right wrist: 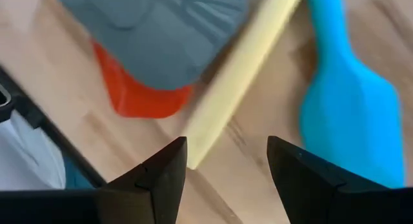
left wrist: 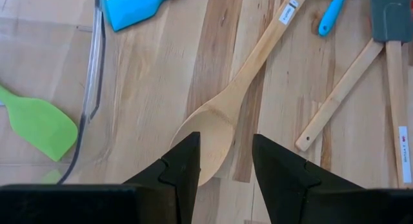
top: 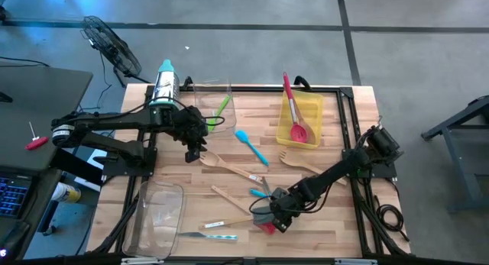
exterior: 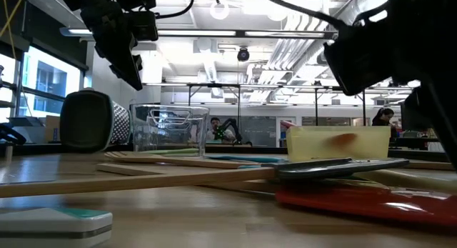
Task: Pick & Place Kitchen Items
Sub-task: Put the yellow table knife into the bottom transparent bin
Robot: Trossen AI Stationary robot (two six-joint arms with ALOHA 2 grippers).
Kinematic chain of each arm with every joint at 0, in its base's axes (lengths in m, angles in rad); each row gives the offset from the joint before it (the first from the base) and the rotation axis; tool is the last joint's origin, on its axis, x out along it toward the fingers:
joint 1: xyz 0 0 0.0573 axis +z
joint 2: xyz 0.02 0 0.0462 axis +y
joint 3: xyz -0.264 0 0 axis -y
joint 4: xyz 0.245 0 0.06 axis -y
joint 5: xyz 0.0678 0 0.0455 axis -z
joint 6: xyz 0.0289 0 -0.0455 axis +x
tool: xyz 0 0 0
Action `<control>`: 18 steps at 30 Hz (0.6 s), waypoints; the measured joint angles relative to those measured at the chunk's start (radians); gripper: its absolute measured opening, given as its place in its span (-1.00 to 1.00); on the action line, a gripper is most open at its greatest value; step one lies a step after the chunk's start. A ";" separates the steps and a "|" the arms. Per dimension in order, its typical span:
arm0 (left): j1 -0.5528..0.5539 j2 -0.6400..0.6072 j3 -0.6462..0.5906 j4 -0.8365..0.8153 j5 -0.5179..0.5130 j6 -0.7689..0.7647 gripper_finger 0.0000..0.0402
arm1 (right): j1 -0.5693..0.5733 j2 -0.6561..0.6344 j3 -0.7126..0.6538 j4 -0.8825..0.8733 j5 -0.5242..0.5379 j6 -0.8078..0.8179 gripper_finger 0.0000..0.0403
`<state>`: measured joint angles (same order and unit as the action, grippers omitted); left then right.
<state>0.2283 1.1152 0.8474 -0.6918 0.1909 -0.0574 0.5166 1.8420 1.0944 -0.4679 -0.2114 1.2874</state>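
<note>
Several kitchen items lie flat on the wooden table. My left gripper (top: 192,152) (left wrist: 226,169) hangs open above the bowl of a pale wooden spoon (top: 221,166) (left wrist: 213,121). My right gripper (top: 280,221) (right wrist: 226,162) stands open low over a pile near the front. Its fingers stand either side of the free end of a wooden handle (right wrist: 219,108). That handle runs beside a grey spatula head (top: 262,212) (right wrist: 155,30), which lies on a red spatula (top: 267,227) (right wrist: 145,98). A blue spatula (right wrist: 348,121) lies beside the pile.
A clear bin (top: 212,105) holding a green spatula stands far centre, and a yellow bin (top: 309,108) holds a red spatula. Another clear bin (top: 157,211) sits near left. A grater (top: 163,85), a second blue spatula (top: 252,147), a wooden fork (top: 302,164) and slim knives (top: 214,236) lie around.
</note>
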 joint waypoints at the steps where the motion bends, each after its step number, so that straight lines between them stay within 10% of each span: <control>1: 0.000 0.000 0.000 -0.002 0.000 0.000 -0.31 | -0.003 0.000 0.000 -0.010 0.000 0.009 0.02; 18: 0.000 0.000 0.000 -0.041 0.000 0.026 -0.31 | -0.015 0.000 0.000 0.043 -0.034 0.026 0.02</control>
<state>0.2283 1.1152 0.8474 -0.7331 0.1909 -0.0313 0.5018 1.8420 1.0946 -0.4252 -0.2456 1.3132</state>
